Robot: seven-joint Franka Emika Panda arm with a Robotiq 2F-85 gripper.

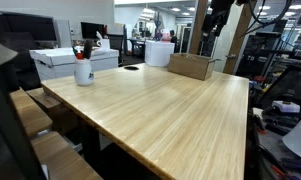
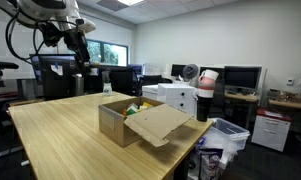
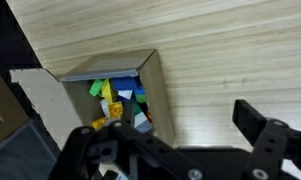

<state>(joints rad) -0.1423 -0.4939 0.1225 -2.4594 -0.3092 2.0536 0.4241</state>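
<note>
Claw [image 2: 78,47] first: the black two-fingered one on the white arm hangs high over the table, fingers pointing down, spread wide and gripping nothing. In the wrist view the claw [image 3: 170,145] fills the bottom edge, with bare wood showing between its fingers. The brown cardboard box [image 3: 157,95] lies below it and off to one side, left of the gap between the fingers. Its top is open, with one flap [image 3: 38,100] folded out flat. Its long side runs slantwise across that view, so the fingers don't look square to the walls. Inside sits a jumble of small yellow, blue and green plastic blocks [image 3: 115,100]. In both exterior views the box [image 2: 112,125] rests near one edge of the pale wooden table [image 1: 160,110], and from that side the claw [image 1: 212,24] hangs above and a little behind the box [image 1: 193,66]. Farther along the table stands a white mug holding pens [image 1: 83,70], well apart from the box. Beyond it is an office: white cartons [image 2: 175,97], dark monitors [image 2: 242,76], a desk fan [image 2: 190,72] and ceiling lights running to the back.
</note>
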